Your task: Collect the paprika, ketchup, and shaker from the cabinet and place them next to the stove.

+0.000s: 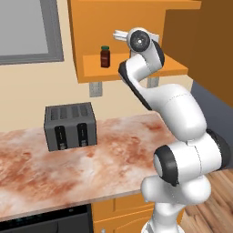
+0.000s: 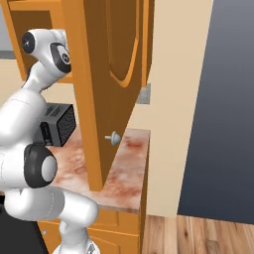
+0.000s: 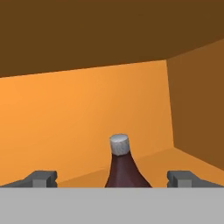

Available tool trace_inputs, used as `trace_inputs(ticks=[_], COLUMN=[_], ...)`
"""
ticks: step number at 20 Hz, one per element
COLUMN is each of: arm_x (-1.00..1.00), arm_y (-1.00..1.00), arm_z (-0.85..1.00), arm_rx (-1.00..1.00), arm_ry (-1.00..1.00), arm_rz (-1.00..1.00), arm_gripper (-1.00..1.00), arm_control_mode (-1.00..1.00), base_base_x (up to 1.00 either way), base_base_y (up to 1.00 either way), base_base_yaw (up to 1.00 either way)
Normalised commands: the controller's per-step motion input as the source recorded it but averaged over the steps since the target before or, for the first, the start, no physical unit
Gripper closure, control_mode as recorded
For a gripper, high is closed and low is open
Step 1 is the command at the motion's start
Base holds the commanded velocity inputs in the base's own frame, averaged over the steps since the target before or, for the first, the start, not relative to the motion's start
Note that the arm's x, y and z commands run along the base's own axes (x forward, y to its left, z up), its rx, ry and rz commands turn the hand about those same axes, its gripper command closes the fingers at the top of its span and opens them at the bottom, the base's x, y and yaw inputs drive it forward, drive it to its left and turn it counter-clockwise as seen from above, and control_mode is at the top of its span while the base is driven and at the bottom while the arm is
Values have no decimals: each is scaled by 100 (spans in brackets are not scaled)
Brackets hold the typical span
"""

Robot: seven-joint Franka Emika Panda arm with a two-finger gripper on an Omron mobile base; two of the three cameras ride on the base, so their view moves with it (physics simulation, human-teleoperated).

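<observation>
In the hand view my gripper (image 3: 113, 179) is open inside the orange cabinet (image 3: 87, 109). The ketchup (image 3: 124, 168), a dark brownish-red bottle with a narrow neck and a greyish cap, stands upright between the two fingertips (image 3: 41, 178), and neither touches it. In the left base view the paprika (image 1: 105, 56), a small dark-red jar with a green lid, stands on the cabinet (image 1: 91, 27) shelf to the left of my wrist. My arm reaches up into the cabinet and covers the shelf's right part. The shaker is hidden. The stove is out of view.
A grey toaster (image 1: 69, 126) sits on the marbled counter (image 1: 118, 154) below the cabinet. The open cabinet door (image 2: 116, 74) with its knob (image 2: 114, 138) hangs close to the right of my arm. A dark appliance front (image 1: 45, 220) lies under the counter edge.
</observation>
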Motion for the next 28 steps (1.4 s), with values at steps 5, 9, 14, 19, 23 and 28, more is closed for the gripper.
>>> trace_inputs(ticks=[5, 9, 14, 19, 23, 28], arm_x=[16, 1, 0, 5, 19, 22], arm_y=[-36, -21, 0, 0, 0, 3], arm_z=[-20, -12, 0, 0, 0, 0], arm_rx=[-5, -5, 0, 0, 0, 0], arm_ry=[0, 0, 0, 0, 0, 0], arm_rz=[0, 0, 0, 0, 0, 0], arm_gripper=[-100, -100, -100, -100, -100, -100], arm_control_mode=[-100, -100, -100, -100, -100, -100], base_base_x=[0, 0, 0, 0, 0, 0], base_base_y=[0, 0, 0, 0, 0, 0], base_base_yaw=[0, 0, 0, 0, 0, 0])
